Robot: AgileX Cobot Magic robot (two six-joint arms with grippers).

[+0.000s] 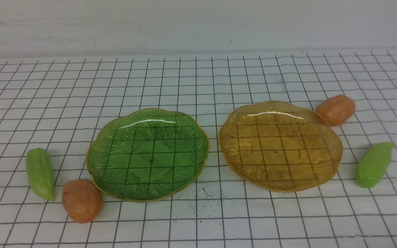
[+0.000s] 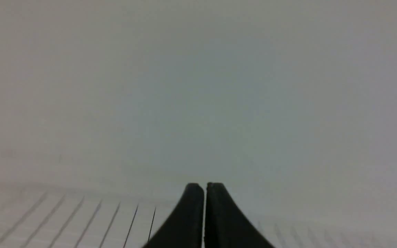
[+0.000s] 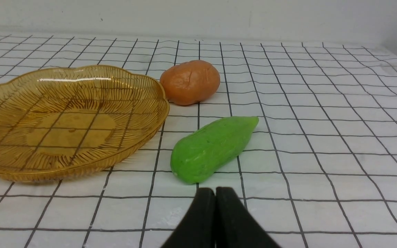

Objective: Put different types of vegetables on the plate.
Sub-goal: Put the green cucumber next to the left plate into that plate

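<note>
A white table (image 1: pixel 198 79) with a black grid carries a green plate (image 1: pixel 115 117). Just right of the plate lies an amber plate (image 1: pixel 322 127). Against its near-left rim lies a potato (image 1: pixel 81 200), with a cucumber (image 1: pixel 40 173) farther left. Well right of the green plate lie a second potato (image 1: pixel 336 109) and a second cucumber (image 1: pixel 374 164).

The front view looks forward and down over the whole surface (image 1: pixel 198 220). The right wrist view, low and close, shares its amber plate (image 3: pixel 64 120); the left faces the wall (image 2: pixel 198 86).
</note>
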